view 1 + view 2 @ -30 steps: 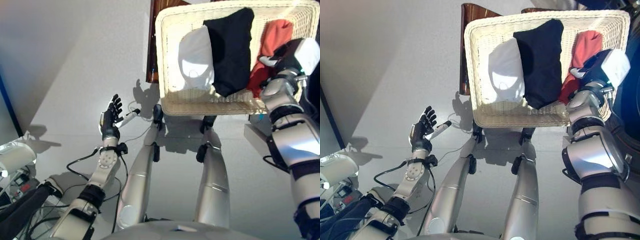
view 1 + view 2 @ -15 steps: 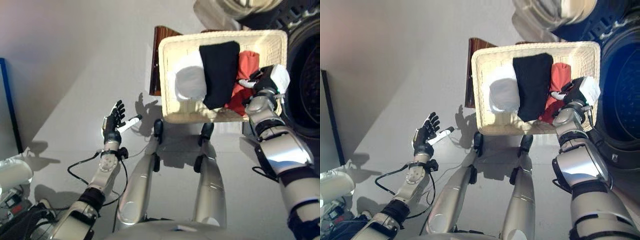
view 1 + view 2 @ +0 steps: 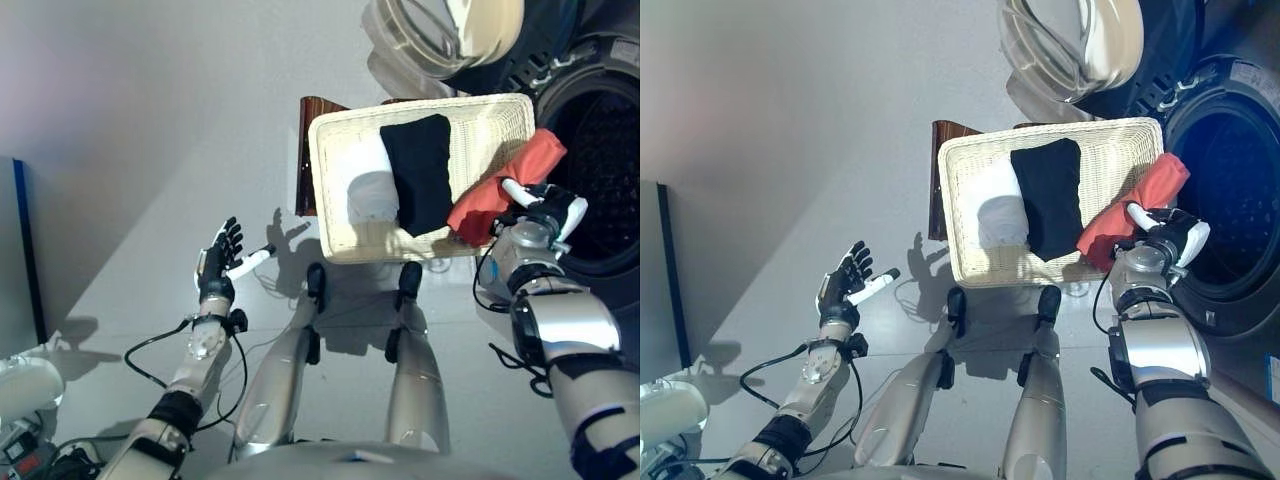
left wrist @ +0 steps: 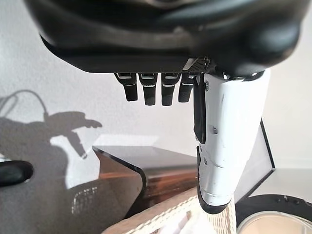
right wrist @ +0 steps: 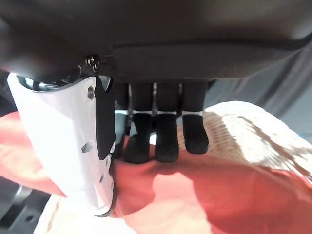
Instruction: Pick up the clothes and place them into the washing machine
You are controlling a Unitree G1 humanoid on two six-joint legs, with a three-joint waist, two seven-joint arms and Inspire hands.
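Note:
A white wicker basket (image 3: 322, 190) holds a white cloth (image 3: 365, 195) and a black cloth (image 3: 420, 170). A red cloth (image 3: 500, 185) drapes over the basket's right rim, partly out of it. My right hand (image 3: 540, 205) is shut on that red cloth (image 5: 219, 195); in the right wrist view its fingers (image 5: 161, 136) curl into the fabric. The hand sits between the basket and the dark round opening of the washing machine (image 3: 600, 180) on the right. My left hand (image 3: 215, 262) hovers open and empty over the floor at the left, fingers (image 4: 156, 90) straight.
A brown wooden stool (image 3: 308, 150) stands under the basket's left side. The washer's round door (image 3: 440, 35) hangs open beyond the basket. A dark, blue-edged panel (image 3: 15, 250) stands at the far left, and a white object (image 3: 20, 380) lies at the lower left.
The camera has shifted, bringing the washing machine into view. My right hand has drawn the red cloth up and rightward, from inside the basket to over its right rim. The left hand has moved up.

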